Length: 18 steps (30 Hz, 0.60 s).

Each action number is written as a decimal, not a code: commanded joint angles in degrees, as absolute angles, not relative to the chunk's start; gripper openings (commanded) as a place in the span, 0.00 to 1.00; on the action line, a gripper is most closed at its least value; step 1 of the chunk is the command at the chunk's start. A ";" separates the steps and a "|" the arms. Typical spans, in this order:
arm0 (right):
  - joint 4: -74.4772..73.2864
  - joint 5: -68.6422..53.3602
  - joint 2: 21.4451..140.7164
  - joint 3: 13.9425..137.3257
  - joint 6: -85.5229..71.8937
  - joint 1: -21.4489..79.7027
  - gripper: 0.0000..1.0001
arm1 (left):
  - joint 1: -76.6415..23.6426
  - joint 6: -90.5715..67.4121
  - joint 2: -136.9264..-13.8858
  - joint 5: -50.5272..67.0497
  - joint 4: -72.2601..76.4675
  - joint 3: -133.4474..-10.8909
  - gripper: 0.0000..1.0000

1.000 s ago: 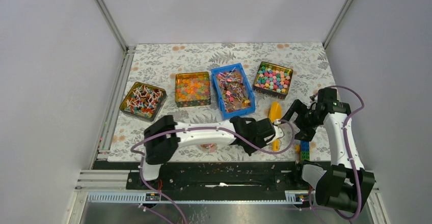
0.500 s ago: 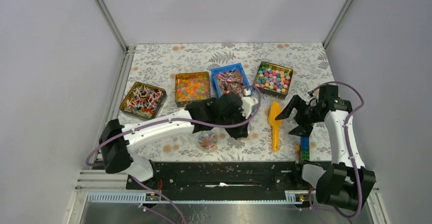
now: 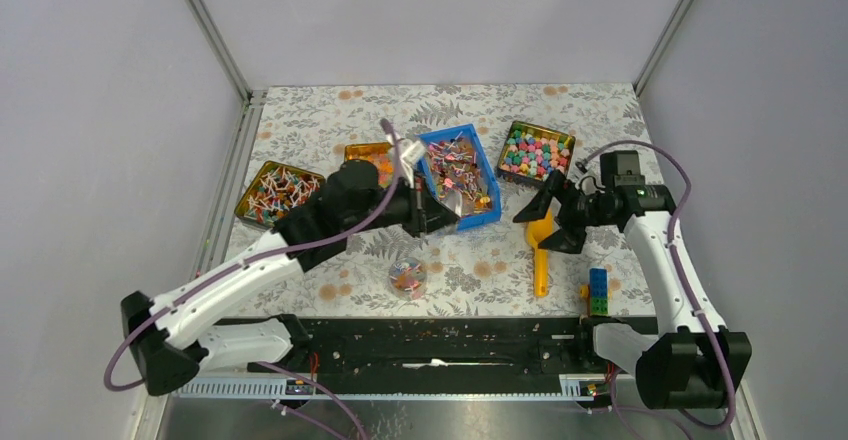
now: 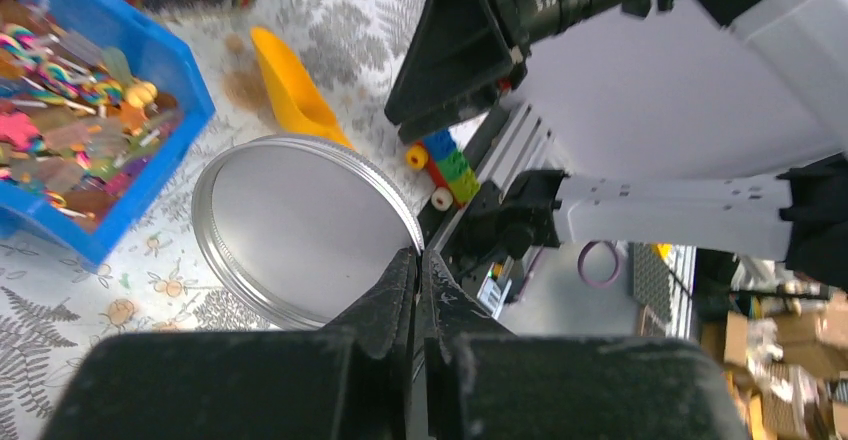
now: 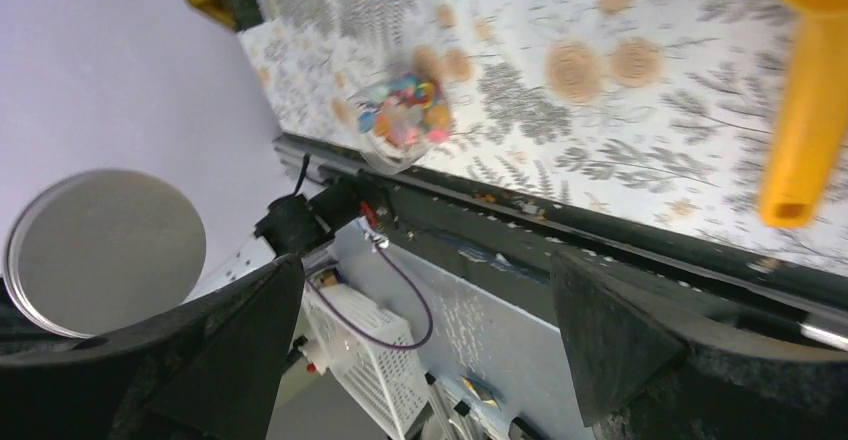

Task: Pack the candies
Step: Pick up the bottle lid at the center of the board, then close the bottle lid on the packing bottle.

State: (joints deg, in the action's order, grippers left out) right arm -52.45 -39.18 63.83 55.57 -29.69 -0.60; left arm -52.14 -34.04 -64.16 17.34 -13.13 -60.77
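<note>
The candies (image 3: 458,174) fill a blue bin (image 3: 490,212) at mid-table, also seen in the left wrist view as candies (image 4: 70,120). More sweets lie in a small clear jar (image 3: 407,277) near the front edge, the same jar (image 5: 405,115) in the right wrist view. My left gripper (image 3: 432,212) hovers beside the bin's near left corner, shut on the rim of a round silver lid (image 4: 300,225). The left gripper (image 4: 420,260) pinches the lid's edge. My right gripper (image 3: 547,222) stands wide open above the head of a yellow scoop (image 3: 540,260), holding nothing.
A tin of lollipops (image 3: 280,195) sits at left, a tin of orange jelly pieces (image 3: 372,158) is partly behind my left arm, and a tin of pastel sweets (image 3: 537,152) at back right. Stacked toy bricks (image 3: 598,292) stand by the right arm's base.
My left arm swung from beside the scoop leftward and back to the blue bin's near corner, carrying the lid. My right gripper moved left over the scoop's head.
</note>
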 commanded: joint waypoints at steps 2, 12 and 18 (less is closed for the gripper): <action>-42.75 -44.94 63.78 59.56 -42.10 7.53 1.00 | -49.18 -37.84 -56.87 14.89 -4.40 -56.44 0.00; -17.93 -47.06 65.38 61.08 -67.26 21.28 1.00 | -46.47 -39.10 -50.94 16.31 3.09 -50.72 0.00; -9.92 -47.80 66.56 62.36 -74.90 24.29 1.00 | -46.38 -37.44 -49.72 16.87 5.56 -48.89 0.00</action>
State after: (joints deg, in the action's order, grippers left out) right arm -19.51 -45.78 66.30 59.48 -66.37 22.70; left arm -46.72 -39.00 -51.44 16.12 -1.30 -49.67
